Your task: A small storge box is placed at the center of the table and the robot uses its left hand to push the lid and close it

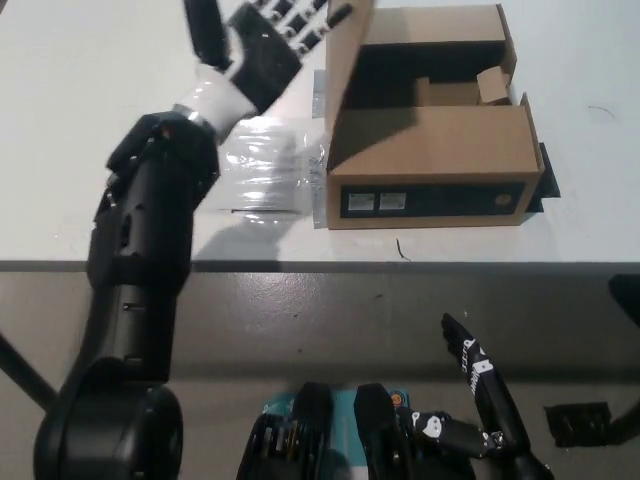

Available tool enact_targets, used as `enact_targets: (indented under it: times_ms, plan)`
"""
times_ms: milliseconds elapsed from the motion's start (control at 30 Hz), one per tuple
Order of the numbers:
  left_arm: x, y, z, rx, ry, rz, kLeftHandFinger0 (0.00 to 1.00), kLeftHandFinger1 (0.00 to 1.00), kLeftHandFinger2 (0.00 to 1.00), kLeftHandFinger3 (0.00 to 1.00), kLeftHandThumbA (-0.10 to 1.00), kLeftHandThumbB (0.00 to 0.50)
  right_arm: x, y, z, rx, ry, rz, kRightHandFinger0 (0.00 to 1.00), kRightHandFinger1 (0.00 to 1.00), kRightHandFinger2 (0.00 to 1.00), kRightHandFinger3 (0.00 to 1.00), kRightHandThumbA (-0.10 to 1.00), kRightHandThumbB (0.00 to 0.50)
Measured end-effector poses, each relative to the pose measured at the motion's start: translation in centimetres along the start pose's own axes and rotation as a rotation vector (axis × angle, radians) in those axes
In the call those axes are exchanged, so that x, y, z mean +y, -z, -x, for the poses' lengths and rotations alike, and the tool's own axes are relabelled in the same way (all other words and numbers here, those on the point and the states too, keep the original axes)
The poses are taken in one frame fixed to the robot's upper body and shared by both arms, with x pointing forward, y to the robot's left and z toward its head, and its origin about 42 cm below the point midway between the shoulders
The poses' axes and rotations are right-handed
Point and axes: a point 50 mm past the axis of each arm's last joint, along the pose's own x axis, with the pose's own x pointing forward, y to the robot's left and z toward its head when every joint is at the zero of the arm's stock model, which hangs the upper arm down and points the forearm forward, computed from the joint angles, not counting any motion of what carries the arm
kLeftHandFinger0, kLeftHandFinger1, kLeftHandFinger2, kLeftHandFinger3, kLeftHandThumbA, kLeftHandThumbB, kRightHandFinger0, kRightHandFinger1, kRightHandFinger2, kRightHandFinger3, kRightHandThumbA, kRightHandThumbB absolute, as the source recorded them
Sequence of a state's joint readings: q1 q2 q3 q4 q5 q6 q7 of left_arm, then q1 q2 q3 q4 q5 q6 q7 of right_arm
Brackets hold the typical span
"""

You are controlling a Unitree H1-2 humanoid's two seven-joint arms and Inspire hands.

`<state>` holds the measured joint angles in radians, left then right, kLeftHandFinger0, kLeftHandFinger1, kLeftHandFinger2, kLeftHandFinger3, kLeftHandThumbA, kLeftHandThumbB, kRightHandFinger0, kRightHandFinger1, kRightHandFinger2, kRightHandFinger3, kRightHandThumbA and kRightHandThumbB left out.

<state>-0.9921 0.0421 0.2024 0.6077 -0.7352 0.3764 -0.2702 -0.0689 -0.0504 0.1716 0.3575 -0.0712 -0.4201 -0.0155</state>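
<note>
The left hand [262,50], fingers spread and grasping nothing, presses the raised lid [343,50] from its left; the box [430,150] lies rightward. The right hand [480,400] rests low, fingers released.

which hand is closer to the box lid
Left. The left hand is up against the lid; the right hand rests low, below the table edge.

No text could be read anywhere in the head view. The cardboard box [430,150] carried a dark band along its front side with two small pale labels [375,203] near the band's left end and a small round mark [501,199] near its right end, but all three were too small and blurred to make out any words, numbers or brand.
</note>
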Motion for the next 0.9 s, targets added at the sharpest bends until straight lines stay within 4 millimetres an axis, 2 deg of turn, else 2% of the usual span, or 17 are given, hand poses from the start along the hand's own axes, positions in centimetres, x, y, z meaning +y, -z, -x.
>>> enact_targets:
  times_ms: [267, 333, 533, 667, 767, 900]
  plan:
    - [-1.5, 5.3, -1.3, 0.13, -0.001, -0.014, 1.0, 1.0, 1.0, 1.0, 1.0, 0.388, 0.0, -0.1, 0.0, -0.003, -0.005, -0.001, 1.0, 1.0, 1.0, 1.0, 1.0, 0.307]
    - [-2.0, 7.3, -1.5, 0.17, 0.002, -0.011, 1.0, 1.0, 1.0, 1.0, 1.0, 0.388, 0.0, -0.1, -0.1, -0.005, -0.008, 0.0, 1.0, 1.0, 1.0, 1.0, 1.0, 0.316]
    - [-1.4, 10.7, -0.9, 0.228, -0.028, 0.005, 1.0, 1.0, 1.0, 1.0, 1.0, 0.392, -0.1, -0.2, -0.2, -0.01, -0.019, 0.005, 0.99, 1.0, 1.0, 1.0, 1.0, 0.296]
    - [-0.5, 11.7, -0.4, 0.245, -0.042, 0.006, 1.0, 1.0, 1.0, 1.0, 1.0, 0.385, -0.2, -0.3, -0.3, -0.013, -0.026, 0.008, 0.99, 1.0, 1.0, 1.0, 1.0, 0.297]
    - [-0.3, 11.6, -0.3, 0.235, -0.036, 0.002, 1.0, 1.0, 1.0, 1.0, 1.0, 0.373, -0.3, -0.4, -0.4, -0.016, -0.032, 0.01, 0.98, 0.99, 1.0, 1.0, 1.0, 0.292]
    - [0.0, 11.4, -0.1, 0.225, -0.033, 0.005, 1.0, 1.0, 1.0, 1.0, 1.0, 0.384, -0.4, -0.4, -0.5, -0.018, -0.034, 0.013, 0.97, 0.98, 1.0, 1.0, 1.0, 0.291]
